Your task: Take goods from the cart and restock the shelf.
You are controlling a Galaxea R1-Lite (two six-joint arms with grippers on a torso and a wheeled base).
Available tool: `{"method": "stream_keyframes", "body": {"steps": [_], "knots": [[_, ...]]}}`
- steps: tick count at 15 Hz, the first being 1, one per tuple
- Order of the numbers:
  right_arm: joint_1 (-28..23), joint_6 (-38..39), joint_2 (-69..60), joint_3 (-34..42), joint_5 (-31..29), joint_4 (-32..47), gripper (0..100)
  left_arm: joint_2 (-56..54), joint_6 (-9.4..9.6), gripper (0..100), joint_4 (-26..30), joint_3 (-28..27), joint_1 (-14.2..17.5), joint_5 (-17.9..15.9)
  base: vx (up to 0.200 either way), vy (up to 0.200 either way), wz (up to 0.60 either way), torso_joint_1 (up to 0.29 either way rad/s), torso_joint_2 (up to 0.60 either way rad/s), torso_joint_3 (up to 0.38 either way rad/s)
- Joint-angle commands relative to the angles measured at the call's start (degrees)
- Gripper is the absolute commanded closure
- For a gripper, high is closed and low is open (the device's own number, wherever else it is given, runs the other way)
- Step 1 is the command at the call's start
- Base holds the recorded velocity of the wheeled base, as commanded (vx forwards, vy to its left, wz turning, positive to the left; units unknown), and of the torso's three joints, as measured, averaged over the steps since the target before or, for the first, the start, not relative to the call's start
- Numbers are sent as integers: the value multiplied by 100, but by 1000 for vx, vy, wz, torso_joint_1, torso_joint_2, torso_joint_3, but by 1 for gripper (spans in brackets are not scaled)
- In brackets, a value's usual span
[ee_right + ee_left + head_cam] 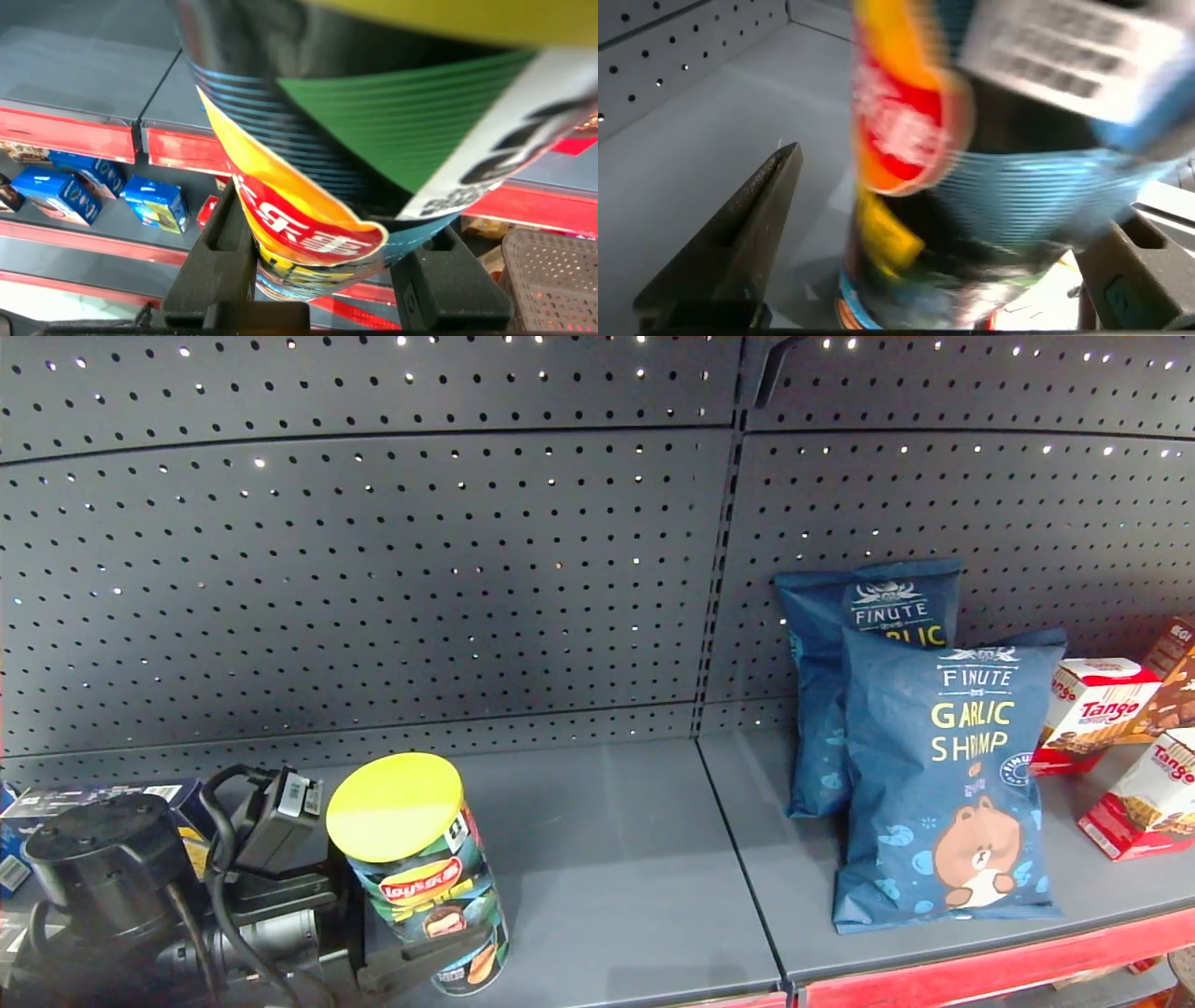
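chips can (417,873) upright on shelf (607,859), front left; left end effector (948,215) released around it, one finger apart. right end effector (332,229) grasping second chips can (374,121). retreat left straight back, avoid tipping.

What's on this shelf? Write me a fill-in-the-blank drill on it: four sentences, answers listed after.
1. The chips can standing on the shelf has a ___ lid.
2. Around that can, the left gripper is ___, not shut.
3. The front snack bag shows a cartoon ___.
4. The right gripper is shut on a second chips can above ___-edged shelves.
Missing words: yellow, open, bear, red.
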Motion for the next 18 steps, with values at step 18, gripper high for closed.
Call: {"method": "stream_keyframes", "body": {"steps": [18], "knots": [[12,5,-220,147,1,9,100,-1326,140,0,85,685,1064,288,0,0,0,0,0,0]]}}
